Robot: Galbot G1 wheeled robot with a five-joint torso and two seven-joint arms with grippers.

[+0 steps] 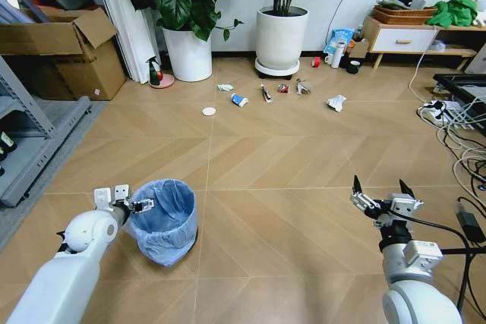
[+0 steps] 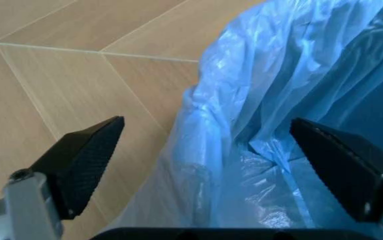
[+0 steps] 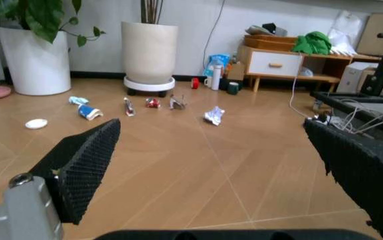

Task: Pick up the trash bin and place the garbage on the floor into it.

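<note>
The trash bin [image 1: 165, 219], lined with a crinkly light-blue bag, stands on the floor [image 1: 288, 180] at the near left. My left gripper [image 1: 141, 204] is open at the bin's rim. In the left wrist view it [image 2: 206, 121] straddles the bag's edge [image 2: 245, 100], one finger outside and one inside. My right gripper [image 1: 380, 185] hovers open and empty at the near right. The garbage lies far ahead: a white disc [image 1: 209, 111], a blue-white cup [image 1: 239, 100], a dark wrapper [image 1: 266, 93], a red can [image 1: 282, 89], foil [image 1: 303, 87] and crumpled paper [image 1: 336, 102]. The right wrist view shows the same paper [image 3: 214, 115].
Two white plant pots [image 1: 187, 52] [image 1: 281, 36] stand behind the litter. Cardboard boxes [image 1: 68, 51] and a metal shelf [image 1: 30, 134] line the left side. Cables [image 1: 456, 134] sprawl at the right. A low wooden cabinet [image 1: 410, 36] and an upright bottle [image 1: 339, 55] are at the back right.
</note>
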